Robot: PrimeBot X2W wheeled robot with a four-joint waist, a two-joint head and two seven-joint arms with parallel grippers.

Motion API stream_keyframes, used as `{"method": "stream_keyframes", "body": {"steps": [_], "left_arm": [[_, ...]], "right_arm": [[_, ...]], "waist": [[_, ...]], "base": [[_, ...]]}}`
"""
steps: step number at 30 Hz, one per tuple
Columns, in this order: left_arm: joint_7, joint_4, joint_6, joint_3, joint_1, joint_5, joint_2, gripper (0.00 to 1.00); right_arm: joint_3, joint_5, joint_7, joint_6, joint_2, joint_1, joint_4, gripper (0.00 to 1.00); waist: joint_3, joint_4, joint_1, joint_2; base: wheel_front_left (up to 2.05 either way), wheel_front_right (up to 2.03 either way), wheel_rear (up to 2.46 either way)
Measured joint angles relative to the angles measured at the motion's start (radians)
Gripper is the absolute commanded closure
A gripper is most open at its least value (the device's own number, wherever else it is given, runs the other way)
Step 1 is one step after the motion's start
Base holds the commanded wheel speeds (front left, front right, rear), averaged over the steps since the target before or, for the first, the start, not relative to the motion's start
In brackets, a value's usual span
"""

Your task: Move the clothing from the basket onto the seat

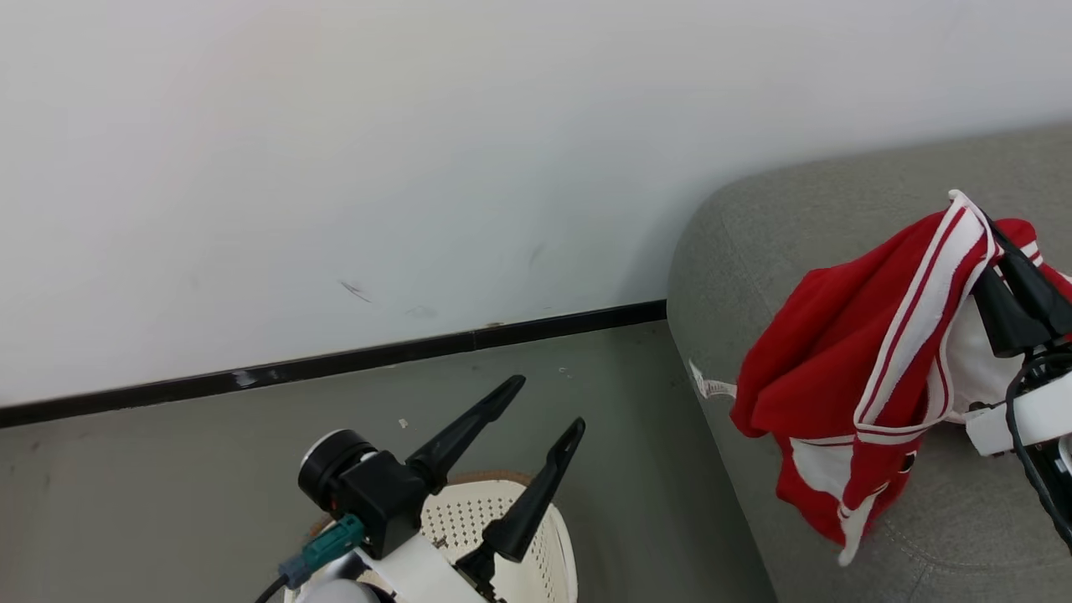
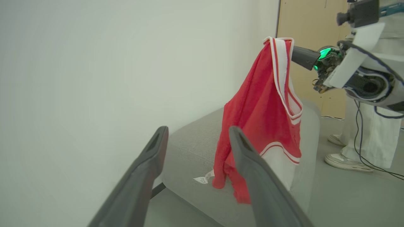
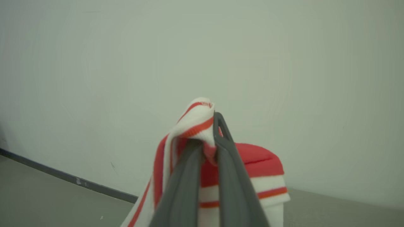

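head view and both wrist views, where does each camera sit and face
Head view: on the robot's head, facing down at basket and sofa; left hand open, right hand holding the red garment.
Left wrist view: on the left wrist, looking past its own hand at the sofa, hanging garment and right hand.
Right wrist view: on the right wrist, facing the wall; its hand pinches the garment's trim.
Shared: all three show the garment.

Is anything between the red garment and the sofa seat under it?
Nothing visible. The red garment hangs from the right gripper, jaws shut on it, over the bare grey seat. A small white tag lies off to one side.
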Motion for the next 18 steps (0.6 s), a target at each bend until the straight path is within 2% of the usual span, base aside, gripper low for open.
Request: {"method": "stream_keyframes", "body": {"steps": [10, 18], "left_arm": [[-0.013, -0.007, -0.007, -0.095, 0.015, -0.008, -0.025, 0.0], [-0.024, -0.007, -0.008, -0.123, 0.015, -0.007, -0.028, 0.0]], "right_arm": [[-0.066, -0.029, 0.0, 0.0, 0.024, 0.098, -0.081, 1.0], [-0.074, -0.053, 0.0, 0.0, 0.03, 0.136, -0.105, 1.0]], "waist": [[0.003, -0.073, 0.0, 0.0], [0.012, -0.127, 0.0, 0.0]], "base": [[0.0, 0.0, 0.0], [0.0, 0.0, 0.0]]}}
